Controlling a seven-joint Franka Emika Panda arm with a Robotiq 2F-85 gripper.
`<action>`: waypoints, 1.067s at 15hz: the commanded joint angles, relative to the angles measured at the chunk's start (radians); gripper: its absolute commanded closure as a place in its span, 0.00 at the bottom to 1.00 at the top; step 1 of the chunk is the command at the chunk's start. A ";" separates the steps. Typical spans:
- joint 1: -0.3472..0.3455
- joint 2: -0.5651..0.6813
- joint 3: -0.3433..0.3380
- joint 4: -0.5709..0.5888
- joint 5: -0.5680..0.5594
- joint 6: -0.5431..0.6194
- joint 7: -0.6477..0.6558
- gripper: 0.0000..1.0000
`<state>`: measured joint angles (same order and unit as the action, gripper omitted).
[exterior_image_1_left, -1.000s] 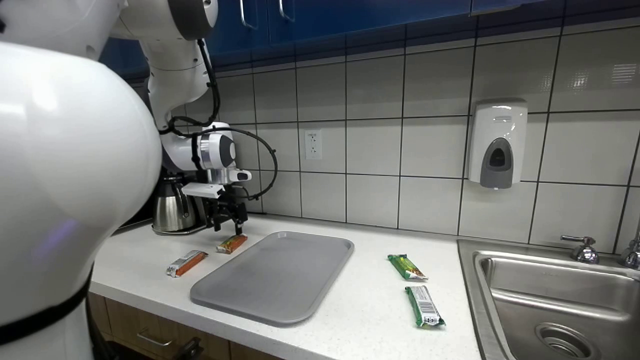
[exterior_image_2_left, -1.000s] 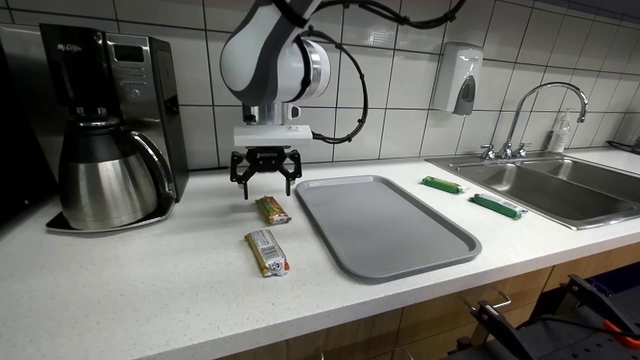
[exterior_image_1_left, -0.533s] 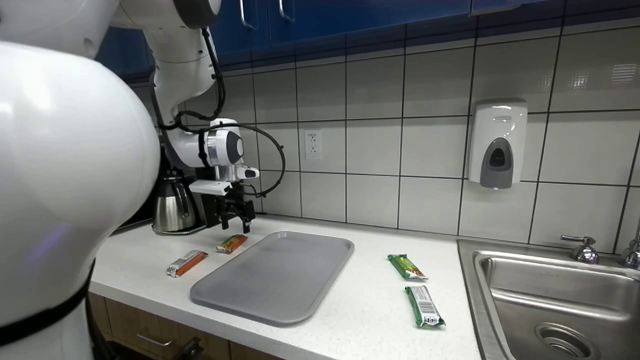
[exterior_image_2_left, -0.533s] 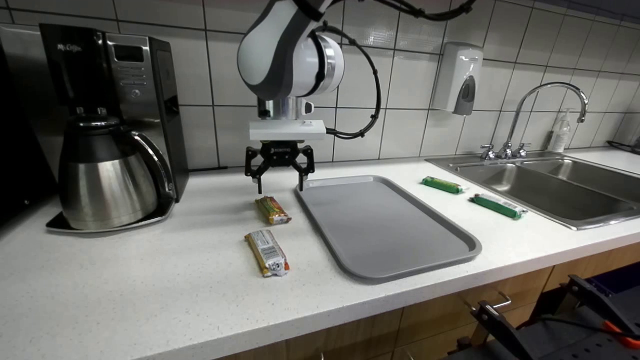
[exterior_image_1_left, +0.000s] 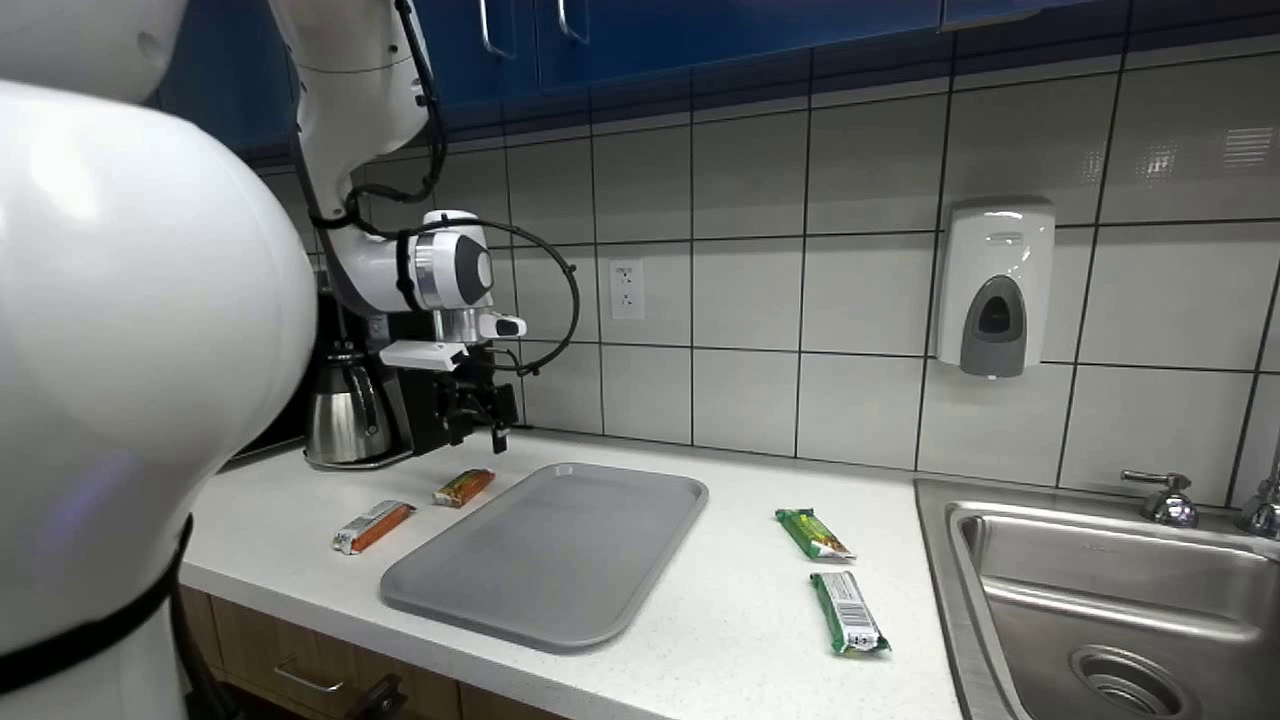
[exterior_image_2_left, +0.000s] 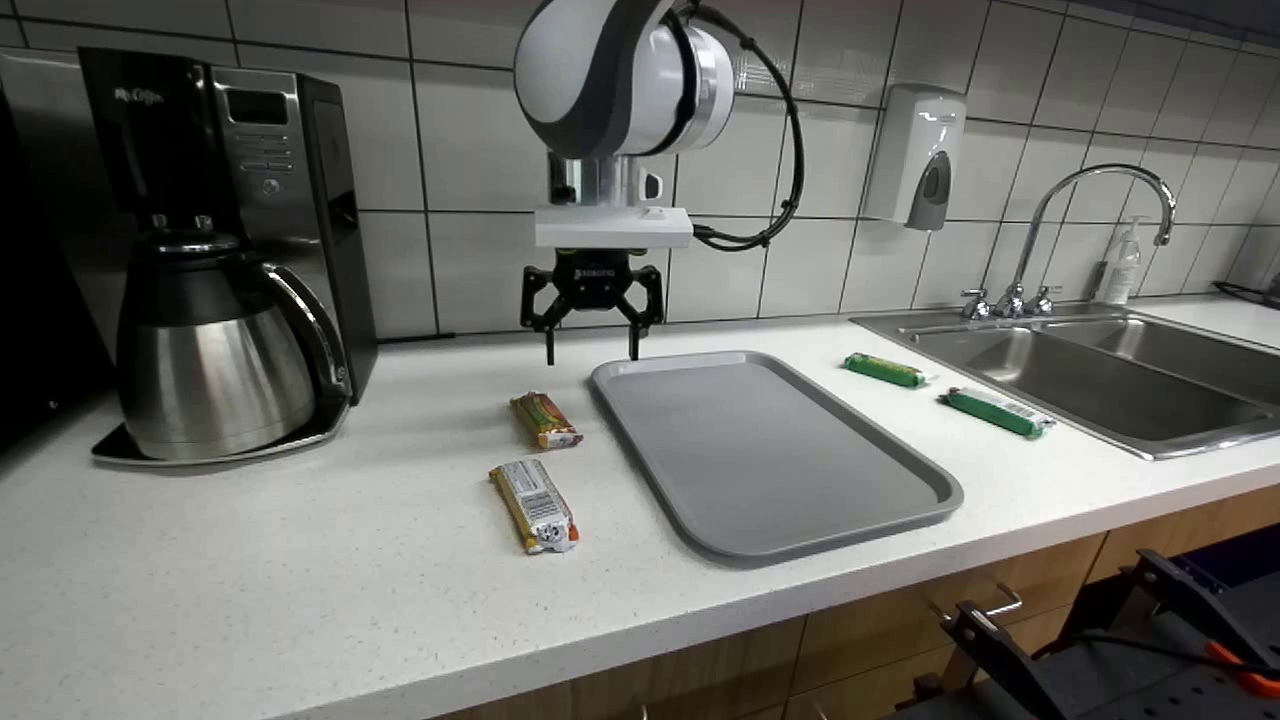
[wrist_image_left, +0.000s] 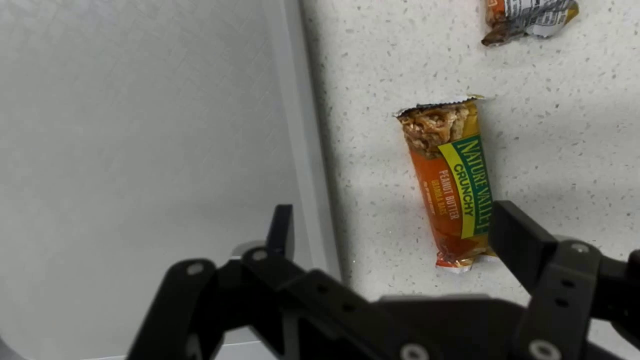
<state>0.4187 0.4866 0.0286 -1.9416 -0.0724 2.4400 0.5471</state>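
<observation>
My gripper (exterior_image_2_left: 592, 360) hangs open above the counter, close to the back left corner of a grey tray (exterior_image_2_left: 780, 460), with nothing between its fingers. Below it lies an orange peanut butter granola bar (wrist_image_left: 445, 190); in the wrist view the right finger (wrist_image_left: 520, 240) covers part of its edge, but the exterior views show a gap in height. The left finger (wrist_image_left: 282, 230) appears over the tray's rim. Nearer the front edge is another orange bar (exterior_image_2_left: 535, 505), back label up, partly seen in the wrist view. Beyond the tray lie two green bars, one (exterior_image_1_left: 813, 534) behind the other (exterior_image_1_left: 848, 612).
A coffee maker (exterior_image_2_left: 270, 180) with a steel carafe (exterior_image_2_left: 215, 360) stands at the left. To the right are a steel sink (exterior_image_2_left: 1100, 385) and a faucet (exterior_image_2_left: 1090, 170). The tiled wall with a soap dispenser (exterior_image_1_left: 995, 285) runs behind the counter.
In both exterior views my gripper has risen and shifted right, from above the orange bar toward the tray's corner. It has stayed open. Bars and tray have not moved.
</observation>
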 joint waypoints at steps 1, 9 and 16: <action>-0.027 -0.129 0.012 -0.128 -0.006 0.011 -0.005 0.00; -0.070 -0.318 0.023 -0.293 -0.025 0.002 0.005 0.00; -0.117 -0.466 0.048 -0.413 -0.034 -0.015 0.014 0.00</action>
<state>0.3442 0.1177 0.0411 -2.2790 -0.0854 2.4394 0.5471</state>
